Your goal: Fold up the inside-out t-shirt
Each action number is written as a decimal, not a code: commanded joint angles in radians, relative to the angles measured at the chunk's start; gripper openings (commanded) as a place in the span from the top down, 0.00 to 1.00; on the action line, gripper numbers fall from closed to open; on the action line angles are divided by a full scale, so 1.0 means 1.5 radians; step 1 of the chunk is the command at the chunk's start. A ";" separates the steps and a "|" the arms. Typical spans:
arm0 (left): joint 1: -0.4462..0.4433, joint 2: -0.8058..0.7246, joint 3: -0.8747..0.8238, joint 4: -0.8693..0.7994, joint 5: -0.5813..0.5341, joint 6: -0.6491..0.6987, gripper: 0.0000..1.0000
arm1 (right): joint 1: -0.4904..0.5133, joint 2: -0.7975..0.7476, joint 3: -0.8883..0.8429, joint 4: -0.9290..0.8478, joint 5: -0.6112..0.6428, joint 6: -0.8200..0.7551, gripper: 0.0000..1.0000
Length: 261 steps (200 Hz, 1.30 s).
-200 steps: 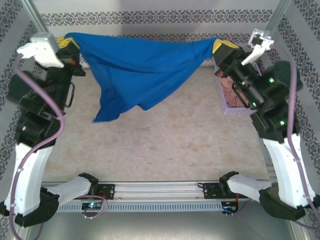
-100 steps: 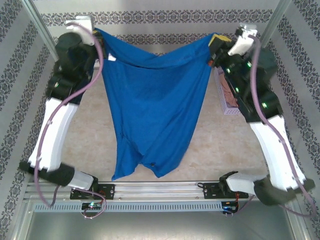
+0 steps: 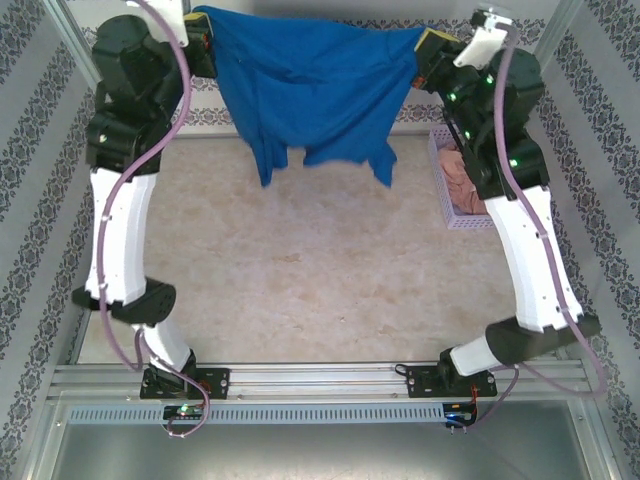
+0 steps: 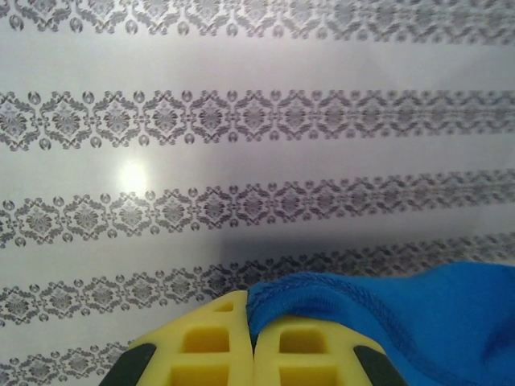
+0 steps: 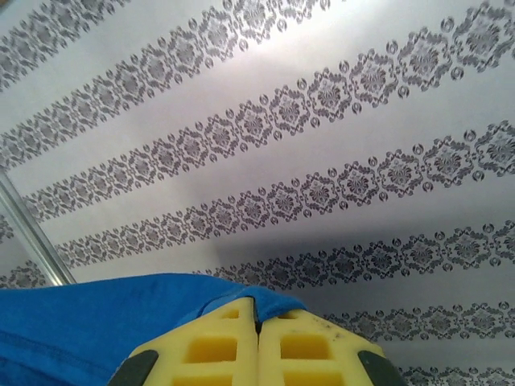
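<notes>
The left gripper (image 4: 251, 310) is closed, its two yellow fingers (image 4: 208, 347) pressed together with a stitched edge of the inside-out t-shirt (image 4: 426, 322) pinched at their tips; the blue cloth spills off to the right of the pads in the left wrist view. The right gripper (image 5: 257, 310) is closed in the same way, its yellow fingers (image 5: 216, 350) meeting on a thin fold of the t-shirt (image 5: 96, 322), which trails away to the left. Both wrist cameras face the patterned wall (image 4: 241, 121).

From above, the left gripper (image 3: 203, 35) and right gripper (image 3: 428, 45) are held high at the far end of the table (image 3: 330, 280), well apart, with the t-shirt (image 3: 310, 85) strung between them and hanging clear of the tabletop. Its ragged lower edge dangles over the far part of the table. A lavender basket (image 3: 442, 190) with a pinkish garment (image 3: 465, 180) sits at the right, beneath the right arm.

Half a second earlier the shirt billowed far toward the near rail; now it has swung back and looks much shorter. A second ago both arms were folded closer in, and they have since stretched toward the far end, the grip on both corners unchanged.
</notes>
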 commanded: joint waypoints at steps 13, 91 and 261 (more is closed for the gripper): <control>0.002 -0.199 -0.331 0.087 0.145 -0.037 1.00 | 0.000 -0.130 -0.205 0.015 0.007 0.005 1.00; -0.167 -0.480 -1.238 0.266 0.191 -0.234 1.00 | -0.154 -0.187 -0.796 -0.013 -0.091 0.159 0.91; -0.493 0.069 -0.930 0.287 0.109 0.136 0.37 | -0.174 -0.146 -0.767 -0.056 -0.124 0.051 0.50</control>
